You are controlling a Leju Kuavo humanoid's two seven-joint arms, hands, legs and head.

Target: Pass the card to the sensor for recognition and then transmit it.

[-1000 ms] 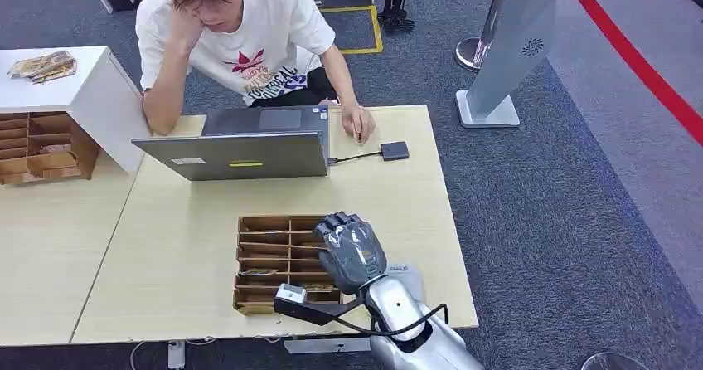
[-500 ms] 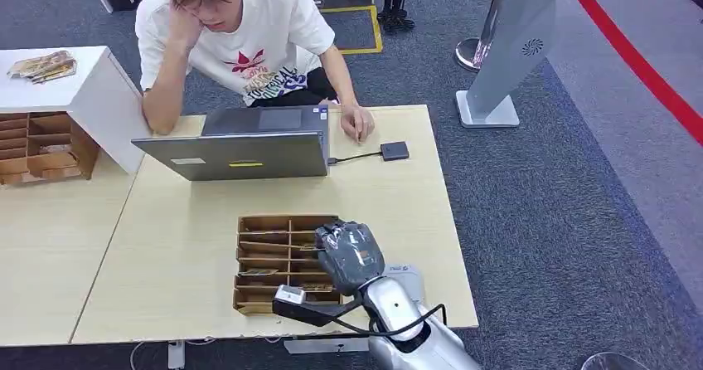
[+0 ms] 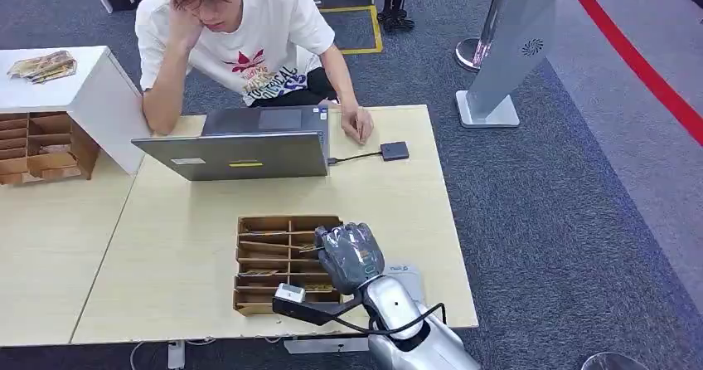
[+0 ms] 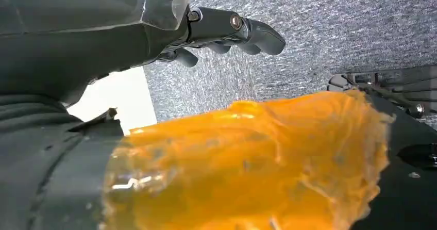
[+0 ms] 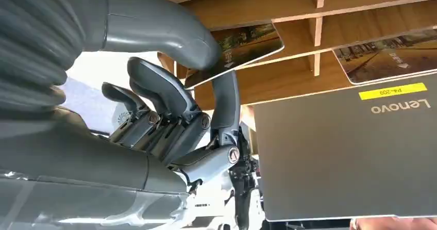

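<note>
My right hand [image 3: 350, 258] is down over the right side of the wooden tray [image 3: 249, 264] at the near edge of the bench [image 3: 398, 196]. In the right wrist view my thumb and a finger are pinching the corner of a card [image 5: 242, 47] that lies in one of the tray's compartments, so I have hold of it, but it has not left the tray. Another card [image 5: 386, 60] lies in a compartment beside it.

By my reckoning the task is at its first step. I have still to lift the card out, carry it to the small dark sensor [image 3: 395, 150] at the far right of the bench, by the laptop [image 3: 240, 154], and then pass it on, probably to the person [image 3: 240, 38] sitting at the far side.

My left hand [image 4: 227, 31] hangs above the carpet with its fingers loosely curled and nothing in it.

Compared with a second ago, my right hand has come down very slightly, its fingers closed in tighter over the tray.
</note>
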